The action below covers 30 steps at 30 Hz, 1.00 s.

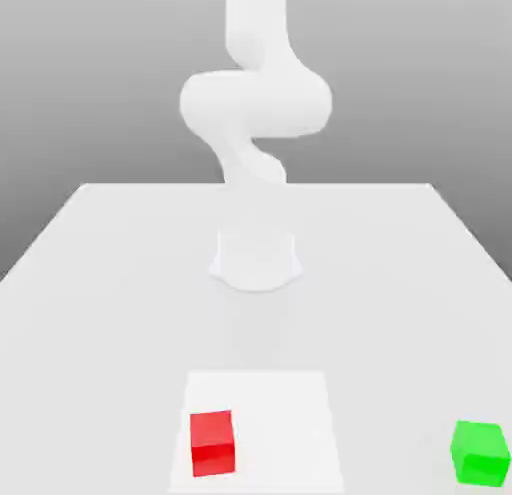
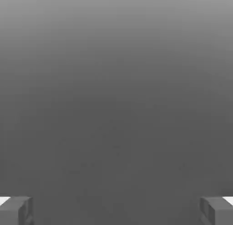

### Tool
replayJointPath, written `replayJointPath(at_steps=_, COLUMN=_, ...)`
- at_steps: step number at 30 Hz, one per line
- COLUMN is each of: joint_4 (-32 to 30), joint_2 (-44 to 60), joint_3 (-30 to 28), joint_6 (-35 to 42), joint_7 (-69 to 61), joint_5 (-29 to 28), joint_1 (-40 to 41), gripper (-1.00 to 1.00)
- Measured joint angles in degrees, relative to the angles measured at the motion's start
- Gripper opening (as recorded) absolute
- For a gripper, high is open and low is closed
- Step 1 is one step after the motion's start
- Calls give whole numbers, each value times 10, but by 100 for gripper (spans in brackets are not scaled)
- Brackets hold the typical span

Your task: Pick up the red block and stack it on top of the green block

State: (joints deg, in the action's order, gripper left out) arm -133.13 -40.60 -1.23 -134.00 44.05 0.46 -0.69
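On the white table (image 1: 100, 283), red block (image 1: 212, 442) and green block (image 1: 480, 451) sit well apart; gripper (image 2: 116, 210) fingers spread wide, arm (image 1: 255, 103) cropped above.

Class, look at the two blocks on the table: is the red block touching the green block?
Apart. The exterior view shows the red block and the green block resting separately on the table, with a wide stretch of bare surface between them.
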Motion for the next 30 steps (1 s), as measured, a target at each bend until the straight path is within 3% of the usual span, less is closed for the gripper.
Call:
replayJointPath(at_steps=17, joint_4=-92, joint_2=357, joint_3=-60, joint_6=-151, joint_7=-125, joint_5=36, joint_1=-22, gripper=0)
replayJointPath(at_steps=23, joint_4=-124, joint_2=480, joint_3=-64, joint_6=-205, joint_7=-154, joint_5=29, joint_1=-11, gripper=0)
replayJointPath(at_steps=28, joint_4=-116, joint_2=583, joint_3=-45, joint_6=-284, joint_7=-177, joint_5=52, joint_1=5, gripper=0)
replayJointPath(at_steps=29, joint_4=-113, joint_2=601, joint_3=-39, joint_6=-298, joint_7=-181, joint_5=57, joint_1=9, gripper=-100)
replayJointPath(at_steps=30, joint_4=-113, joint_2=601, joint_3=-39, joint_6=-298, joint_7=-181, joint_5=57, joint_1=9, gripper=-100)
